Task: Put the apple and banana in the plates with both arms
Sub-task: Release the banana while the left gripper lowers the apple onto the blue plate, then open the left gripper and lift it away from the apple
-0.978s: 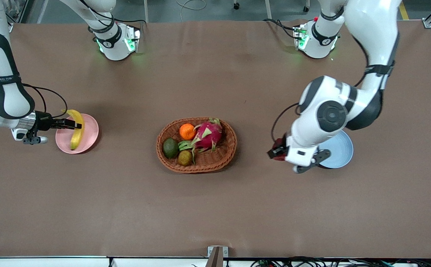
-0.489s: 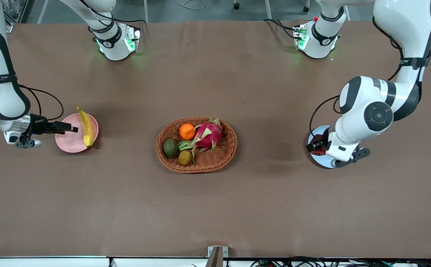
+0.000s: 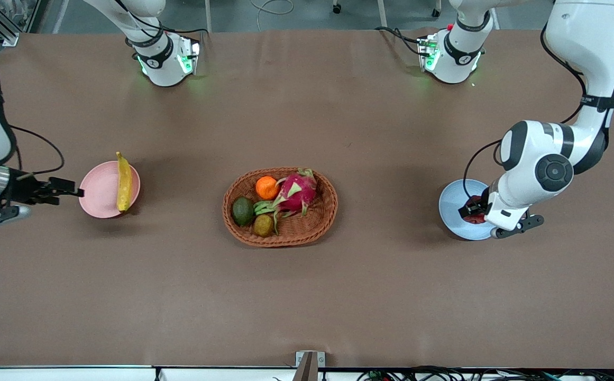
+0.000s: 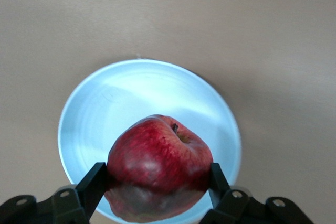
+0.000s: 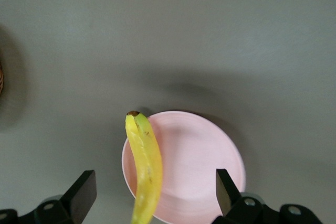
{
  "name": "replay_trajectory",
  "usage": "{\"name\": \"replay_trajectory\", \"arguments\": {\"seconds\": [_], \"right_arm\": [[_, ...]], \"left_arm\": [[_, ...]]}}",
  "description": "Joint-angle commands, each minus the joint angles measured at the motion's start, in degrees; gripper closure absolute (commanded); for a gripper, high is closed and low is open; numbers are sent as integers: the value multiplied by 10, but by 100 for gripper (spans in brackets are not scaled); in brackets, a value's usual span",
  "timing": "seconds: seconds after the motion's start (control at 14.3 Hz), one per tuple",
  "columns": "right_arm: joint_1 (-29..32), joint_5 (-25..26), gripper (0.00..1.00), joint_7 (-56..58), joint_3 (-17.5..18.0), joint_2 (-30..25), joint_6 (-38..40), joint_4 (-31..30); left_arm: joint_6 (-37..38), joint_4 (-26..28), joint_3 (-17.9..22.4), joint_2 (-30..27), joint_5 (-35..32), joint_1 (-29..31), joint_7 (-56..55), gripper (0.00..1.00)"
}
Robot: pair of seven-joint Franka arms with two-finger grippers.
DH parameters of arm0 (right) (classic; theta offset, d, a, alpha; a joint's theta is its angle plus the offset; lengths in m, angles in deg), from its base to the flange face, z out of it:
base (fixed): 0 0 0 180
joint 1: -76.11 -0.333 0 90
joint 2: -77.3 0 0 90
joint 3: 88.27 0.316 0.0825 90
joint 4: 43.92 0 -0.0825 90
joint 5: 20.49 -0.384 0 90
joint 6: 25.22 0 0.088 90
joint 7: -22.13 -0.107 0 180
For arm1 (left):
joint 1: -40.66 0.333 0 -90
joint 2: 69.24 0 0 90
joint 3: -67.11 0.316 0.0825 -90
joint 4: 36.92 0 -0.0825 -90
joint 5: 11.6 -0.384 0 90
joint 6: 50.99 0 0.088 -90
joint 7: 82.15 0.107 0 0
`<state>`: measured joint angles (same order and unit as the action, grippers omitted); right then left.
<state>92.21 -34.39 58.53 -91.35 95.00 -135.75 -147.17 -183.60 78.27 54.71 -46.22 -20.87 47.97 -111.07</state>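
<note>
The dark red apple [image 4: 157, 161] is clamped between the fingers of my left gripper [image 4: 157, 182], just above the light blue plate [image 4: 131, 98]. In the front view the left gripper [image 3: 473, 209] is over the blue plate [image 3: 452, 211], and the apple [image 3: 474, 213] barely shows. The yellow banana [image 3: 123, 182] lies on the pale pink plate [image 3: 100, 193], along the rim toward the basket, one tip overhanging. My right gripper [image 3: 69, 189] is open and empty, off the plate toward the right arm's end of the table. The right wrist view shows the banana [image 5: 144, 171], the pink plate [image 5: 205, 166] and the right gripper [image 5: 153, 187].
An oval wicker basket [image 3: 317, 222] stands mid-table between the plates. It holds an orange [image 3: 266, 187], a magenta dragon fruit [image 3: 296, 193], a green avocado [image 3: 243, 210] and a small brown fruit [image 3: 263, 225]. The arms' bases [image 3: 166, 58] stand along the table edge farthest from the front camera.
My left gripper carried the apple from beside the blue plate to over it. My right gripper let go of the banana and drew back off the pink plate; the banana settled along the rim.
</note>
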Motion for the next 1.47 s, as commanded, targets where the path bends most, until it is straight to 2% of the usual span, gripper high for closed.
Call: {"name": "replay_trajectory", "arguments": {"seconds": [0.0,0.28,0.35,0.42,0.49,0.7,0.84,1.05,1.26,1.4], "right_arm": [[0,44,0,-11,0,-3,66,82],[-22,89,0,-125,1,-1,159,183],[-33,112,0,-142,1,1,164,200],[-41,128,0,-147,1,1,167,222],[-45,132,0,-149,0,1,173,238],[-47,149,0,-180,1,1,212,294],[-72,150,0,-245,-2,2,215,301],[-95,139,0,-323,11,-2,241,301],[-127,147,0,-327,11,-8,283,306],[-128,145,0,-328,11,-31,290,304]], "left_arm": [[-33,6,-6,19,-16,13,4,52],[-39,14,-6,27,-16,16,4,51],[-39,14,-6,26,-16,15,4,47],[-39,15,-6,26,-16,15,4,30],[-38,15,-6,23,-16,15,4,1],[1,13,-8,-8,-16,15,4,0],[45,5,-11,-38,-16,15,12,0],[84,5,-12,-89,-10,15,81,0],[124,5,-13,-137,3,31,156,0],[155,4,-12,-179,46,50,234,0]]}}
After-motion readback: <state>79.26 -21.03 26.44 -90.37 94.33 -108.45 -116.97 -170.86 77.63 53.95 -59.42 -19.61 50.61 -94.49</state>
